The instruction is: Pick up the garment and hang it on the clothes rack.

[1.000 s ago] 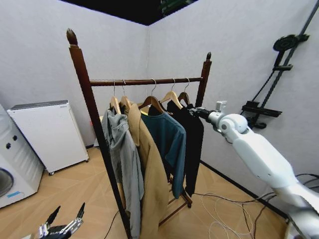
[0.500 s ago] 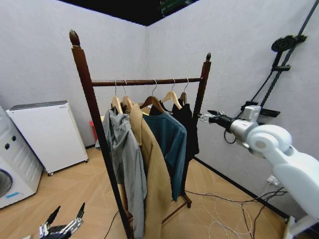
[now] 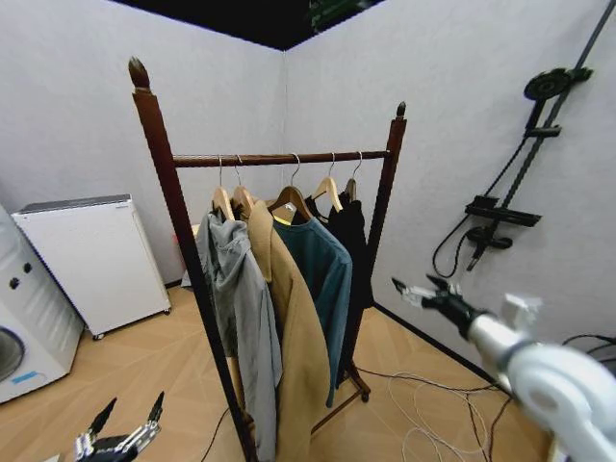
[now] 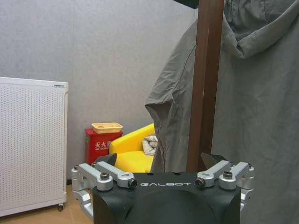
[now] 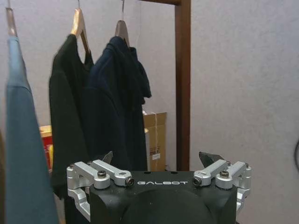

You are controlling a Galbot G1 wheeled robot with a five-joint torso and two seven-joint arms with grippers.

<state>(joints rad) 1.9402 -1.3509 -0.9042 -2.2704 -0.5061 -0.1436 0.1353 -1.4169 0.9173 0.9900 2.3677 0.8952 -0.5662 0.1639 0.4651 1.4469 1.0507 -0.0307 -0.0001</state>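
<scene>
The black garment hangs on a wooden hanger near the right end of the clothes rack. In the right wrist view the garment hangs still on the clothes rack, between a teal shirt and a dark navy hooded top. My right gripper is open and empty. It floats to the right of the rack, below rod height and clear of the clothes. The right gripper faces the right post. My left gripper is parked low at the left, open, and the left gripper looks at the left post.
A grey hoodie, a tan coat and a teal shirt share the rod. A white appliance stands at the left wall. A shower fitting is on the right wall. Cables lie on the floor by the rack's foot.
My right arm has pulled back from the black garment's hanger on the rod and sunk down to the right. The garment stays hanging. The left arm has not moved.
</scene>
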